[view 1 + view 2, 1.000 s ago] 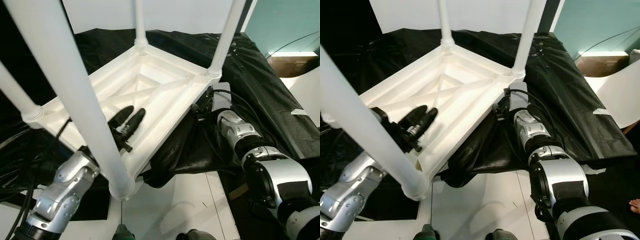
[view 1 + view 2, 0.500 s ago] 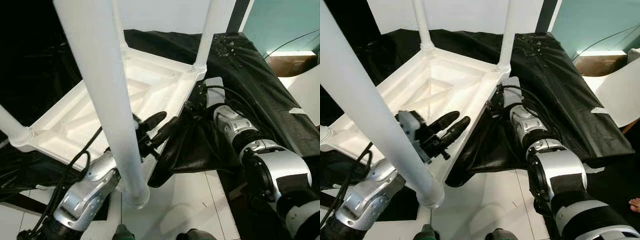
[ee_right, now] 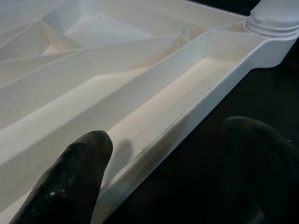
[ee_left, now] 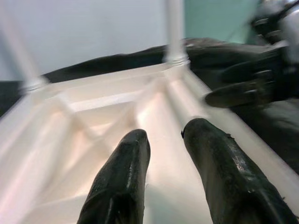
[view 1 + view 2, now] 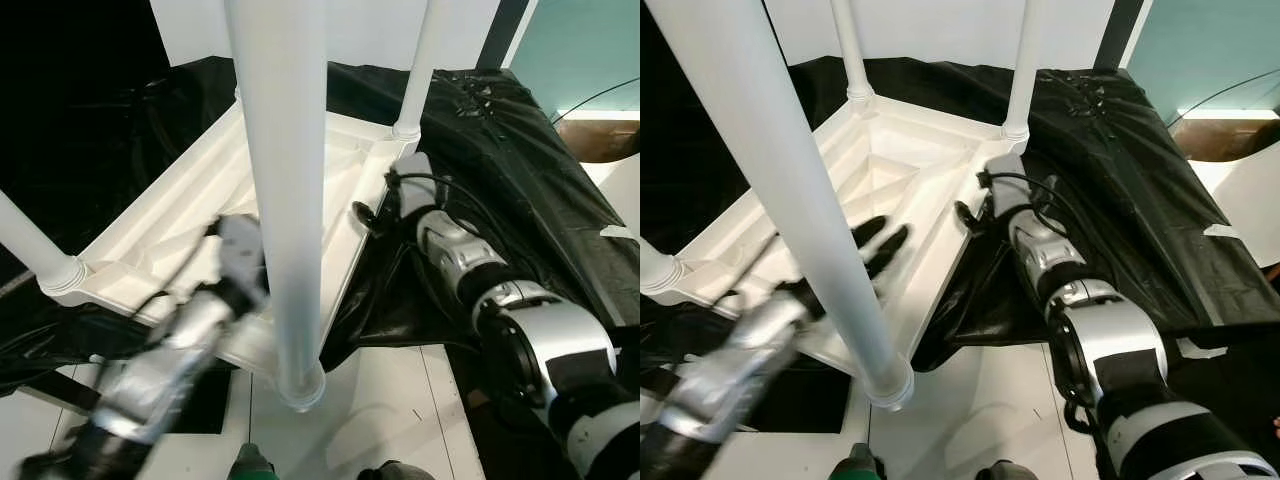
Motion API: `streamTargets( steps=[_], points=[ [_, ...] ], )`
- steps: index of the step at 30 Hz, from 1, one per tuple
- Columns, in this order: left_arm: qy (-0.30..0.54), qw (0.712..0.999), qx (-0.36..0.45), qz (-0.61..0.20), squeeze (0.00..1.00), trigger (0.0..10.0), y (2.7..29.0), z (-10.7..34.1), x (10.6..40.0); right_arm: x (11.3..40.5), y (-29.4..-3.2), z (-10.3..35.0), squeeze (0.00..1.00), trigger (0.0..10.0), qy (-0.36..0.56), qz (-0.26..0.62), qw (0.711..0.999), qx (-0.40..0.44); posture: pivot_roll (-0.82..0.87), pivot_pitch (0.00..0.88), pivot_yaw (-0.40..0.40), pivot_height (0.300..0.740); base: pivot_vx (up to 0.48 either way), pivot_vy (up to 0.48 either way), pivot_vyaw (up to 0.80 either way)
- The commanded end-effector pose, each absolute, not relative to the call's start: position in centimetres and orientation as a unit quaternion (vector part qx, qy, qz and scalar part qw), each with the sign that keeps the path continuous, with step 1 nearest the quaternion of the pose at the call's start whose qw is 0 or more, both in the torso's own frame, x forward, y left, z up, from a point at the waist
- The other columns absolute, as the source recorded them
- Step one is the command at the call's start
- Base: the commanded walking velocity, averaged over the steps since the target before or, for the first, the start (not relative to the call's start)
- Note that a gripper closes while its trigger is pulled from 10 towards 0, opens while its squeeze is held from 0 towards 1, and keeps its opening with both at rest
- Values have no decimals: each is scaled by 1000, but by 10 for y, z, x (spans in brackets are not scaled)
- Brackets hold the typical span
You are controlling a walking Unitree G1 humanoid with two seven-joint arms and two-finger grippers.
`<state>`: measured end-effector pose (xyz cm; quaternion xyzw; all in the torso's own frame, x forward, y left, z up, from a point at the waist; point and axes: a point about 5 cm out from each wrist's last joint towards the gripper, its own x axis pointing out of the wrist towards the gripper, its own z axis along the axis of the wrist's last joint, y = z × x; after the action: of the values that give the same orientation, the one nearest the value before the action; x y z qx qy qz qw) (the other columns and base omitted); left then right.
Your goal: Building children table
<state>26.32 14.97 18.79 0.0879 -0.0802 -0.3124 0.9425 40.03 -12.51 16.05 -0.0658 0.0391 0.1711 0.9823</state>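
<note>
Two spread tools, left (image 4: 166, 154) and right (image 3: 163, 172), at the unlabelled (upturned) white table (image 5: 930, 150).

A staged indoor workspace: black sheeting (image 5: 520, 150) over white floor (image 5: 390, 390).

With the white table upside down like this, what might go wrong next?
1. The right gripper straddles the table's thin rim with fingers open; closing off-centre, it may slip.
2. The near leg stands close by the blurred left gripper; a swing could knock it.
3. The black sheet under the table may slide.
</note>
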Motion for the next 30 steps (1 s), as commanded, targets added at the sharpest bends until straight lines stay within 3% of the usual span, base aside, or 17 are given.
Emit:
streamTargets(
  steps=[1,10,11,13,22,24,29,30],
  points=[
    [-80,930,112,-342,0,10000,162,189,260,398,-136,159,0,10000,22,155,986,-57,83,60,-19,740,0,0,0],
    [-42,898,153,-410,0,10000,201,193,244,389,-154,158,0,10000,-14,155,987,-42,83,54,-20,740,0,0,0],
    [-14,875,155,-459,0,10000,208,191,231,381,-155,155,0,10000,-22,168,983,-68,83,51,-18,740,0,0,0],
    [9,864,151,-480,0,10000,211,188,226,376,-154,151,0,10000,-28,179,978,-103,83,49,-18,740,0,0,0],
    [52,825,153,-542,0,10000,206,181,208,363,-147,139,0,10000,-16,200,977,-75,86,39,-21,740,0,0,0],
    [87,803,167,-565,1000,10000,207,172,204,359,-142,137,0,10000,-14,210,975,-74,92,38,-23,740,0,0,0],
    [109,783,184,-584,1000,10000,209,167,200,356,-139,137,0,10000,-14,216,974,-73,92,38,-23,740,0,0,0],
    [117,769,203,-595,0,10000,211,166,197,355,-139,138,0,10000,-14,216,974,-73,95,37,-19,740,0,0,0]
  ],
)
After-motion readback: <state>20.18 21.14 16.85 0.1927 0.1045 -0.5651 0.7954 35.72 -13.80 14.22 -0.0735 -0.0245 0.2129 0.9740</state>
